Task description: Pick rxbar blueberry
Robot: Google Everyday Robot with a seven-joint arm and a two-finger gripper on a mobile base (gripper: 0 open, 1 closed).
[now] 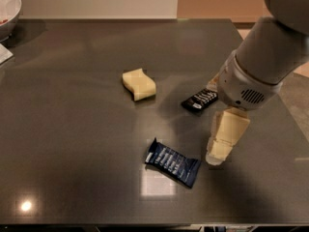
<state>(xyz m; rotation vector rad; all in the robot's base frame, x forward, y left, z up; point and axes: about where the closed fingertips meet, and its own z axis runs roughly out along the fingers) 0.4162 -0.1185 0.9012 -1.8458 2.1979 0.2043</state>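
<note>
The rxbar blueberry [172, 162] is a flat dark navy wrapper with rows of white text and a white patch at its left end. It lies on the dark grey table [72, 129], front centre, angled down to the right. My gripper [216, 157] hangs from the arm at the right, cream-coloured, pointing down. Its tip is just right of the bar's right end, well above the table. It holds nothing.
A black wrapper with white lettering [199, 100] lies behind the gripper, partly under the arm. A pale yellow wavy sponge [139, 84] sits at centre. A white bowl [7, 11] stands at the far left corner. The table's right edge is near the arm.
</note>
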